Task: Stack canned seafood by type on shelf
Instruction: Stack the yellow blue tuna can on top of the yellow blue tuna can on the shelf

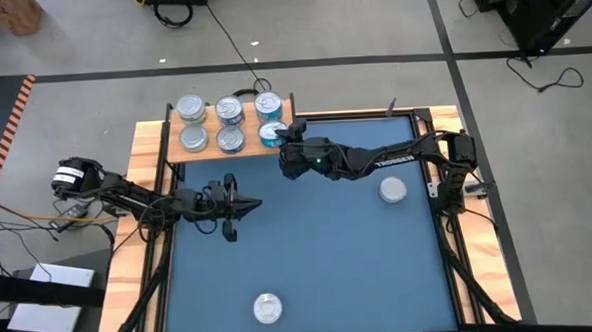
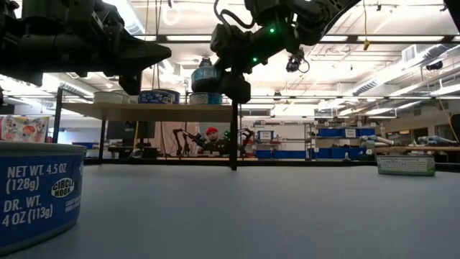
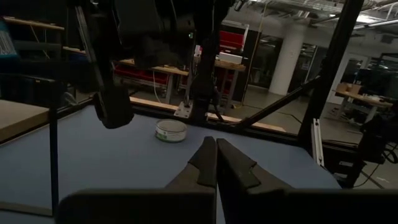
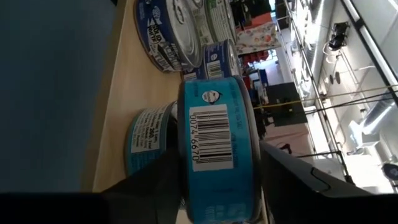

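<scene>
The left tool [image 1: 248,203] hangs over the blue desk [image 1: 320,255] left of its middle, just in front of the shelf [image 1: 199,125], and its fingers [image 3: 208,163] are pressed together on nothing. In front of it the blue surface lies open as far as a lone tin [image 1: 268,307] sitting close to the desk's near edge.

The shelf, a light wooden board on thin black legs, stands at the far left corner of the desk. Six tins [image 1: 190,108] sit on it in two rows, three along the back and three in front, so the board is full. At its right front corner the right tool [image 1: 278,135] reaches in from the right, its fingers [image 4: 298,177] on either side of a teal tin with a barcode [image 4: 214,134], which rests on top of another tin [image 4: 146,140] at the shelf's right edge. Whether the fingers press the teal tin or stand just off it cannot be told.

Farther right, a second loose tin [image 1: 393,190] lies on the desk below the right arm, near the right edge, with bare blue surface all around it.
</scene>
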